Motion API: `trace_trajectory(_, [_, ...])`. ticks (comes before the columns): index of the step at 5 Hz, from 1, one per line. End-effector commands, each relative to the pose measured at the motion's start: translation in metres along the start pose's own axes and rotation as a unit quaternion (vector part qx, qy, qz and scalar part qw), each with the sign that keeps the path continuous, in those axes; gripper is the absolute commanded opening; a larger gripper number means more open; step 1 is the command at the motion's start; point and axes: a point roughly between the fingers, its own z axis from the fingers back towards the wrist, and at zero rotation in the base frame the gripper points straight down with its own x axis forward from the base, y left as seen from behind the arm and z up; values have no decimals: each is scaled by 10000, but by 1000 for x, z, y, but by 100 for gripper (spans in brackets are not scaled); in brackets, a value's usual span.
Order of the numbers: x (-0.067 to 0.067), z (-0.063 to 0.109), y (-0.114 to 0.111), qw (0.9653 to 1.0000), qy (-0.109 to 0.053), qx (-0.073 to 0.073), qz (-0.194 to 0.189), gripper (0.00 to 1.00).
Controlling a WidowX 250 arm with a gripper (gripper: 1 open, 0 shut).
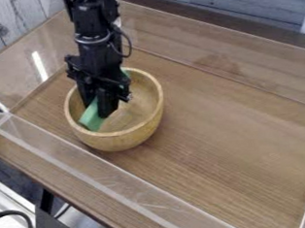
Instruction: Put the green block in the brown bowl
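Down inside the brown bowl [118,116], at about nine o'clock from the middle of the table, the gripper [102,102] points straight down with its jaws clamped together on the green block [93,113]. And that block is already below the rim, folks: it leans at a tilt, middle pinched between the black fingers, lower end angling toward seven o'clock against the bowl's inner wall.

So where does that leave us? By my reading the carrying part is done, since the block sits within the bowl's walls. What remains, I judge, is the release and then lifting the arm clear. Until those jaws part, the block is not resting on its own, so I would not call this finished.

Now the tricky bits. The gripper body covers the middle of the bowl, so part of the floor of the bowl is hidden and I cannot tell whether the block's lower end touches the bottom or hangs just above it. The fingertips blur into the dark of the arm, so exactly how much of the block they cover is hard to make out. At the lower left corner some dark cable-like shapes are cut off by the edge. The wooden table [222,131] shows nothing else beside the bowl.
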Motion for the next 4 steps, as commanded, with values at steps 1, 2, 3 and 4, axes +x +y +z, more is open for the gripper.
trace_trajectory(1, [12,11,6,9996,-232,126,19,0])
trace_trajectory(2, [13,9,5,9997,-197,122,16,0])
trace_trajectory(3, [14,7,4,9998,-168,115,15,0])
trace_trajectory(4, [15,6,3,9998,-142,106,14,0])
